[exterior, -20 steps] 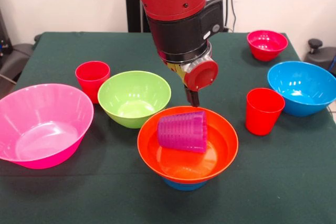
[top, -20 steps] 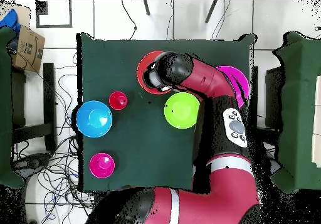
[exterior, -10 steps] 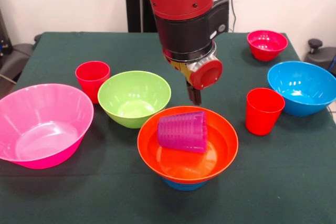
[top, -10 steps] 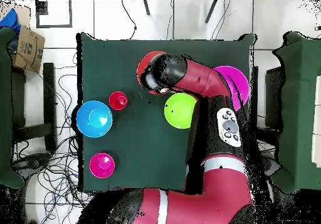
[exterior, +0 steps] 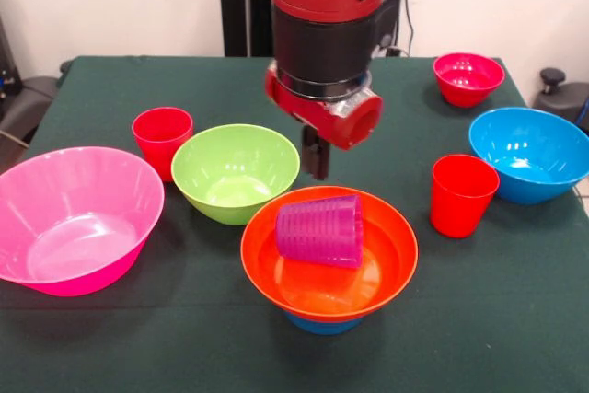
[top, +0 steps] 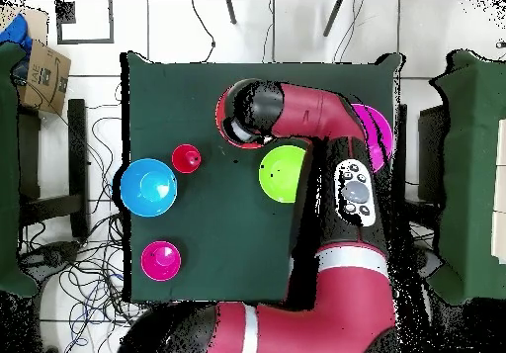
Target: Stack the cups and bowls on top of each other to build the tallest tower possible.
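Note:
The tower stands at the front centre: a translucent purple cup point(exterior: 319, 230) lies on its side inside the orange bowl point(exterior: 398, 260), which rests on a small blue bowl point(exterior: 318, 325). My gripper point(exterior: 316, 156) hangs just behind and above the purple cup, not touching it and holding nothing. One red cup point(exterior: 162, 137) stands behind the lime green bowl point(exterior: 236, 172), and another red cup point(exterior: 462, 194) stands to the right of the tower. In the overhead view my arm covers most of the orange bowl point(top: 224, 114).
A large pink bowl point(exterior: 78, 218) sits at the left. A large blue bowl point(exterior: 531, 154) and a small red-magenta bowl point(exterior: 467, 77) sit at the right. From overhead I see the green bowl point(top: 282, 173), blue bowl point(top: 148, 186), red cup point(top: 186, 158) and magenta bowl point(top: 161, 260).
My arm has risen and its wrist has turned. The gripper has moved up and slightly left, away from the purple cup. The cups and bowls have stayed put.

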{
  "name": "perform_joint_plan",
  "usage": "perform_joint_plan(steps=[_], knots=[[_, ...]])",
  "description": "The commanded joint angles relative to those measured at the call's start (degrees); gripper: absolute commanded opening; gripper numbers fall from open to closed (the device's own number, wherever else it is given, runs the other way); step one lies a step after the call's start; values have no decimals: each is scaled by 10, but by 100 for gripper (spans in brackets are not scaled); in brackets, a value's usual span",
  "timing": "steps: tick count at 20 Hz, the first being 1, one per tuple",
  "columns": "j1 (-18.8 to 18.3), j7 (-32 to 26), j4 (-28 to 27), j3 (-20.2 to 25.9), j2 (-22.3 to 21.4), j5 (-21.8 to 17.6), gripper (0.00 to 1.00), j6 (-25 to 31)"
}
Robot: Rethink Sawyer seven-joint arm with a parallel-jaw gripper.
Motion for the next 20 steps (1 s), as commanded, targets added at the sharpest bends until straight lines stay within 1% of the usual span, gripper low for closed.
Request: perform_joint_plan(steps=[1, 4, 6, 10, 12, 15, 20], knots=[[-63, -336, 55, 100, -32, -97, 0, -23], [-110, -408, 95, 147, -50, -112, 0, -36], [-136, -451, 110, 169, -57, -122, 0, -35], [-182, -524, 151, 215, -74, -130, 0, -43], [-197, -550, 169, 235, -84, -130, 0, -41], [-218, -567, 198, 261, -93, -126, 0, -50], [-231, -593, 219, 283, -105, -141, 0, -52]])
